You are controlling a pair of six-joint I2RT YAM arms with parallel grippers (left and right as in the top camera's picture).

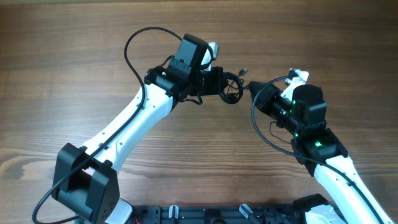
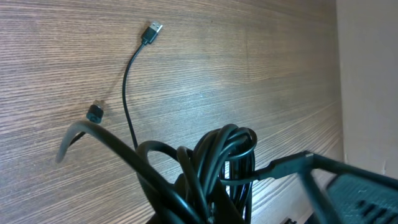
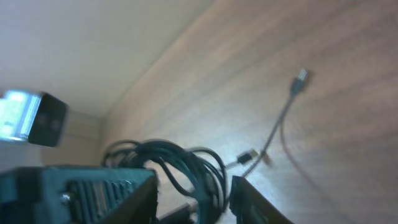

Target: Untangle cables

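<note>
The cables [image 1: 231, 88] form a compact black bundle of overlapping loops over the wooden table [image 1: 93, 50], and this bundle serves as the reference for all positions below. The left gripper [image 1: 219, 82] sits directly at the bundle's left side, fully closed, with the looped strands clamped at its tip. In the left wrist view the bundle [image 2: 217, 162] fills the lower centre of the frame, hard against the camera. One thin cord leaves the bundle and runs away from it across the table to a USB-style plug [image 2: 152, 30]. A second, smaller plug [image 2: 94, 112] lies to one side of that cord, nearer the bundle. The right gripper [image 1: 256, 90] sits directly at the bundle's right side, facing the left gripper across it. In the right wrist view its two fingers [image 3: 249, 199] stand partly apart with strands of the bundle [image 3: 180, 168] lying in the gap. Whether the pads press on those strands cannot be determined. The same view shows the USB-style plug [image 3: 301, 78] beyond the bundle and the smaller plug [image 3: 247, 157] just past the bundle's edge. The bundle is lifted off the table.
</note>
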